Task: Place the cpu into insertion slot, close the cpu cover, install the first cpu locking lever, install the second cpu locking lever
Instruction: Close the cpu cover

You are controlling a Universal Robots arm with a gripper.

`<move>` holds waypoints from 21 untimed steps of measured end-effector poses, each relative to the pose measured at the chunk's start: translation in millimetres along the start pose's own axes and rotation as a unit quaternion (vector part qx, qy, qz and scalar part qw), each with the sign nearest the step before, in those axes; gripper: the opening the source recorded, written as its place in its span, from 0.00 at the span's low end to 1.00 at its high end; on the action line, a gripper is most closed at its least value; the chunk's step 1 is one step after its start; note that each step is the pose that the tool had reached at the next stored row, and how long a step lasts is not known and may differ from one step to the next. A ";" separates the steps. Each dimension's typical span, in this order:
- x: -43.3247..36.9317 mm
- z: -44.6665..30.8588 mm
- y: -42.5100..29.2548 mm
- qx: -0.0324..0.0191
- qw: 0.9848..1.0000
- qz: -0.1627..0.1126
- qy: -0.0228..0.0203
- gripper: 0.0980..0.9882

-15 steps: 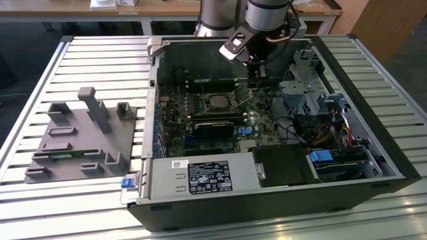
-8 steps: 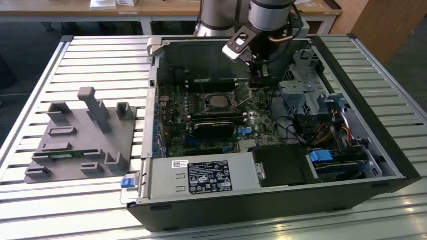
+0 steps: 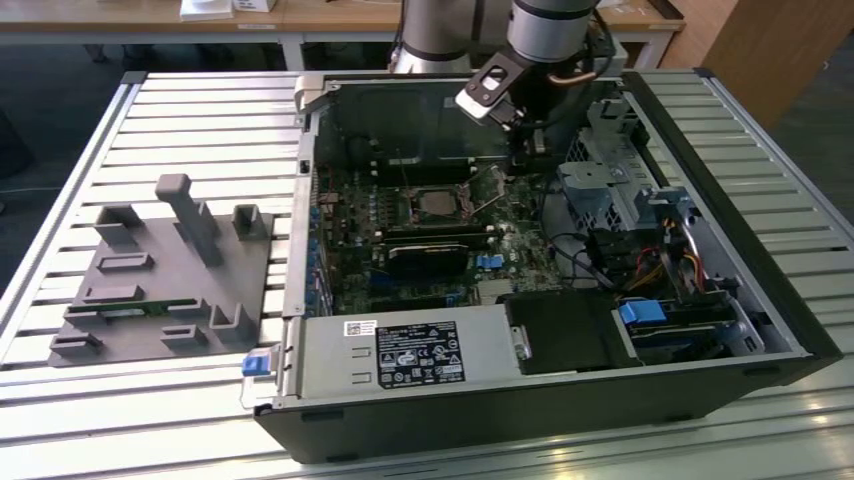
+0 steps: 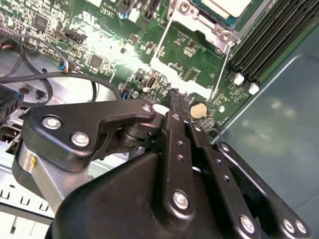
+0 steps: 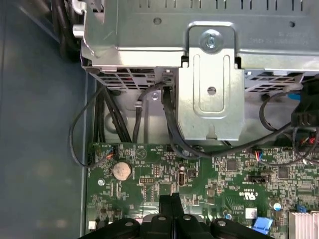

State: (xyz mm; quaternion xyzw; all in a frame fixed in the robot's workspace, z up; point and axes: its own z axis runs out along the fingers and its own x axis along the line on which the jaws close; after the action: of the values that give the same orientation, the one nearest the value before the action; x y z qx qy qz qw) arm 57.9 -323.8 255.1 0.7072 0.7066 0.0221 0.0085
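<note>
The pincer (image 4: 172, 95), closed on nothing, hovers just beside the thin locking lever (image 4: 222, 67), the cpu (image 4: 219, 6) lying beyond it under the cpu cover (image 4: 212, 27); a slanted push may slip off and scratch the green board (image 4: 189, 50).

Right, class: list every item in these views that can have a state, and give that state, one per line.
computer case: lying flat, side open.
cpu: seated flat, pale face up.
cpu cover: lowered over the cpu.
locking lever: swung out, apparently unlatched.
gripper: shut, nothing between its fingers.
</note>
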 end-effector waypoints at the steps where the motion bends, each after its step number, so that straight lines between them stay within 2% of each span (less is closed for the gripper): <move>1: 0.6 0.6 1.0 0.001 1.000 0.000 0.000 0.01; 8: 3.1 6.4 6.6 0.008 1.000 0.000 0.000 0.01; 13: 3.4 12.0 7.9 0.011 1.000 0.000 0.000 0.01; 21: 3.4 12.8 6.3 0.012 1.000 0.000 0.000 0.01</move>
State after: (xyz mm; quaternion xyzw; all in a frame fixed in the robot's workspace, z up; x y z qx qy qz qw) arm 64.7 -320.2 242.6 0.7074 0.7066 0.0137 0.0001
